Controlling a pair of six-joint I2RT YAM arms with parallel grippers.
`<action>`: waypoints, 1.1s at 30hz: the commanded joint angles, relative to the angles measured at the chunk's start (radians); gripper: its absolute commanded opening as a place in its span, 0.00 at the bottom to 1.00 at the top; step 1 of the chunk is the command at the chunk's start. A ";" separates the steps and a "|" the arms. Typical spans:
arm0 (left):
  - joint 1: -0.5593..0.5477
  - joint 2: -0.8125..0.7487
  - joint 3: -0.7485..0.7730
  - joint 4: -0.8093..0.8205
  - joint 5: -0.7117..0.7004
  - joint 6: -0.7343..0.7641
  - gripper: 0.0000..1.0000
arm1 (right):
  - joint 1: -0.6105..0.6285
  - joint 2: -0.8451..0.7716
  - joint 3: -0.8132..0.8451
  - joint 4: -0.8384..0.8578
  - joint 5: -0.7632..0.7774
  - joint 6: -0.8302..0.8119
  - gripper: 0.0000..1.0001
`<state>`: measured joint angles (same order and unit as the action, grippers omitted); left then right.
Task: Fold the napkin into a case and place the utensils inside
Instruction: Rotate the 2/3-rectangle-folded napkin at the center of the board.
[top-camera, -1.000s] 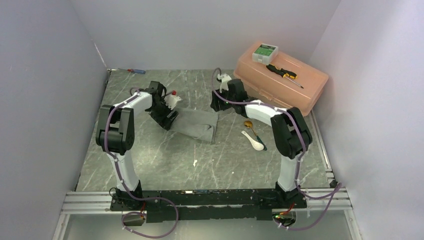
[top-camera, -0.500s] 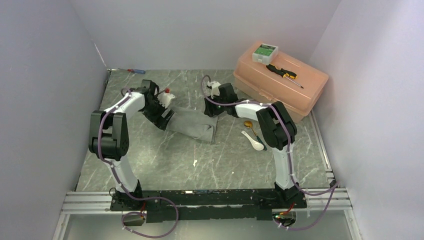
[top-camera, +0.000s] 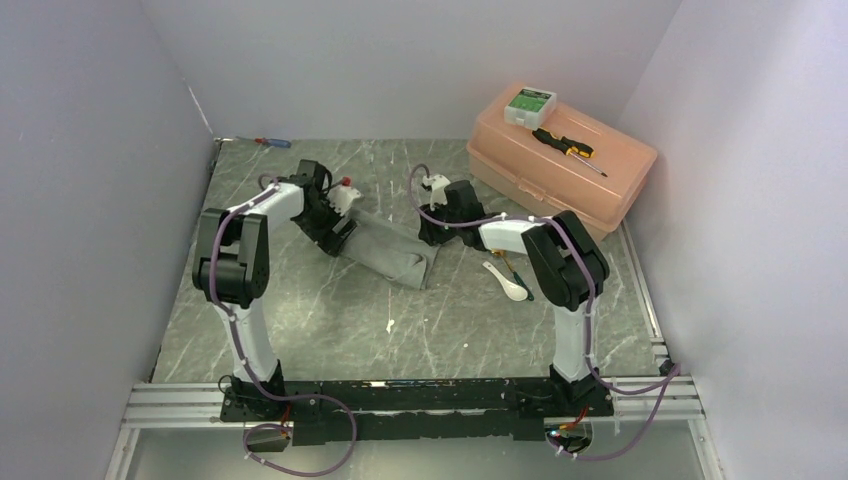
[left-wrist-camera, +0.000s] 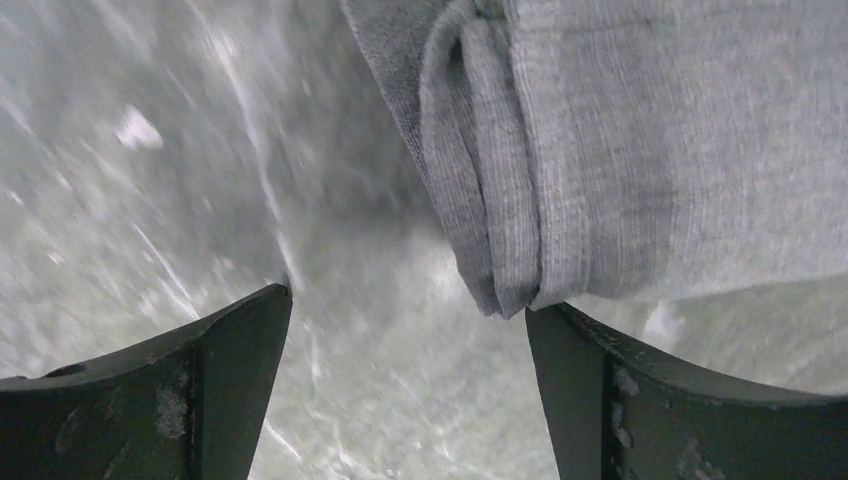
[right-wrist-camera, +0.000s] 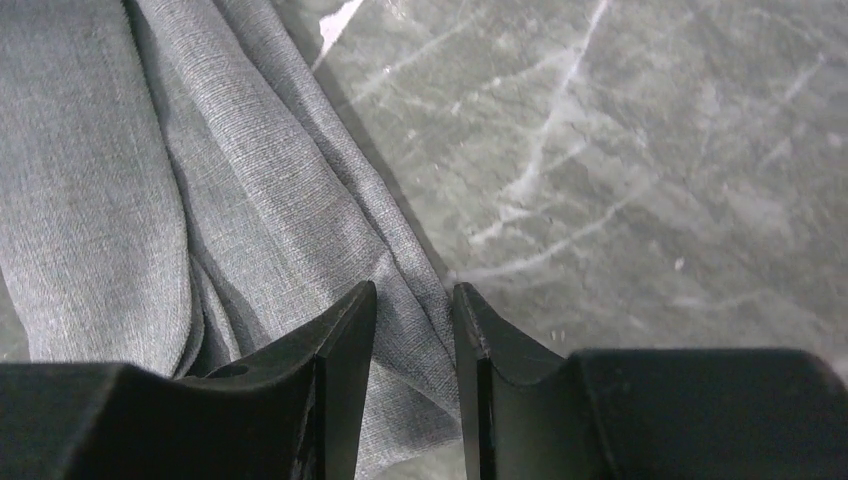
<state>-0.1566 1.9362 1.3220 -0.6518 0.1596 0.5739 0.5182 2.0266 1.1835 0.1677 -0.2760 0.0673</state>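
The grey napkin (top-camera: 392, 250) lies folded into a band on the marble table between my two grippers. My left gripper (top-camera: 335, 228) hovers at its left end, open wide; in the left wrist view the left gripper (left-wrist-camera: 408, 312) holds nothing, and the napkin's (left-wrist-camera: 620, 150) folded corner touches one fingertip (left-wrist-camera: 548, 322). My right gripper (top-camera: 432, 228) is at the right end. The right gripper (right-wrist-camera: 413, 300) has narrowed to a small gap that straddles the napkin's (right-wrist-camera: 250, 200) edge. The white spoon (top-camera: 508, 282) lies to the right; the gold spoon (top-camera: 497, 259) is partly hidden by the right arm.
A pink plastic box (top-camera: 600, 185) stands at the back right, with a white-and-green box (top-camera: 530, 101) and a black-and-yellow screwdriver (top-camera: 568, 148) on its lid. A red-and-blue screwdriver (top-camera: 271, 142) lies at the back left. A white scrap (top-camera: 390, 325) lies in front of the napkin.
My right gripper has come down from the back onto the napkin's right edge and its jaws have narrowed. My left gripper has opened wider at the napkin's left end.
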 joint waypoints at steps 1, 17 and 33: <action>-0.050 0.099 0.090 0.071 -0.035 -0.004 0.92 | -0.002 -0.067 -0.080 -0.014 0.093 0.027 0.38; -0.157 0.394 0.502 0.066 -0.090 0.037 0.92 | 0.036 -0.353 -0.461 0.019 0.040 0.209 0.35; -0.154 0.214 0.700 -0.251 0.017 0.008 0.94 | 0.069 -0.662 -0.447 -0.148 0.171 0.217 0.44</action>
<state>-0.3420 2.3234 1.9739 -0.7391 0.0902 0.5903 0.5957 1.3933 0.6319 0.0475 -0.1337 0.3065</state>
